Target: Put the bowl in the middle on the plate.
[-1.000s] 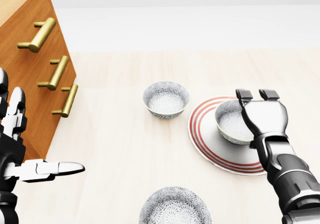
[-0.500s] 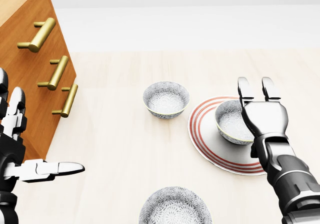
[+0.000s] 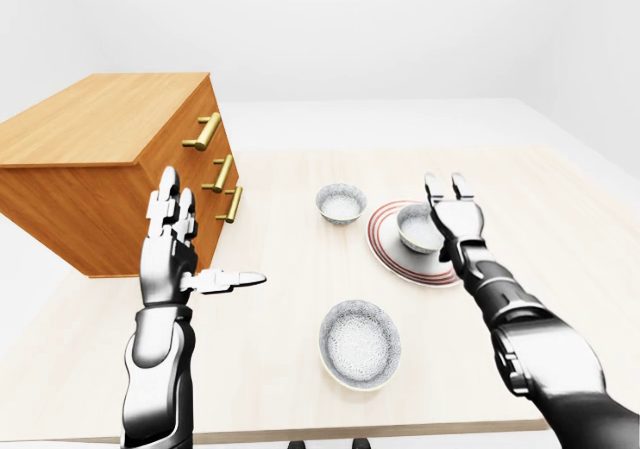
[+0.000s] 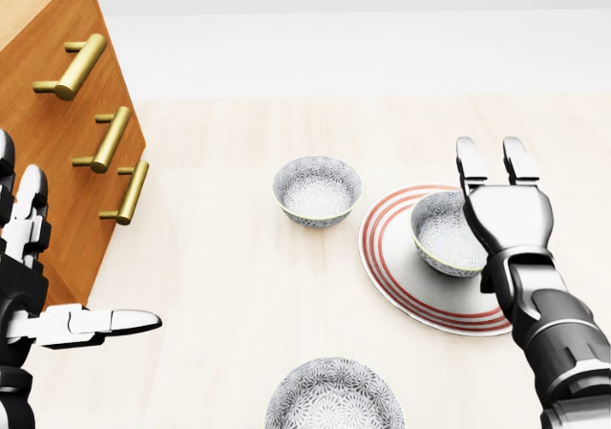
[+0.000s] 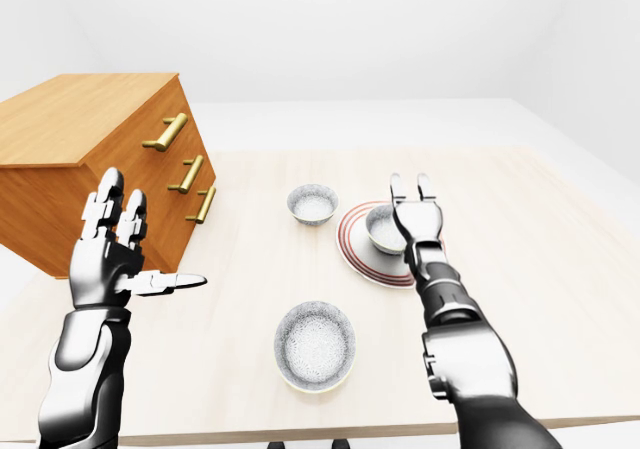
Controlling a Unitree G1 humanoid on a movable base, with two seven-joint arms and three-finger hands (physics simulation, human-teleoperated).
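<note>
Bowl: grey-patterned ceramic bowl sits on red-ringed white plate.
Right hand: fingers straight, released, beside bowl's right rim.
Left hand: fingers spread, empty.

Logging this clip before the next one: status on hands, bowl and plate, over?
Right robot hand open, beside bowl. Bowl sits on plate. Left robot hand open, idle near drawer chest. Nothing in the way.

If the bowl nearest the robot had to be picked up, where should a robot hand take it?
By the rim of the nearest bowl, coming from above. It sits upright and open on the table, so a finger can likely hook inside the wall; its rounded outside offers little grip.
</note>
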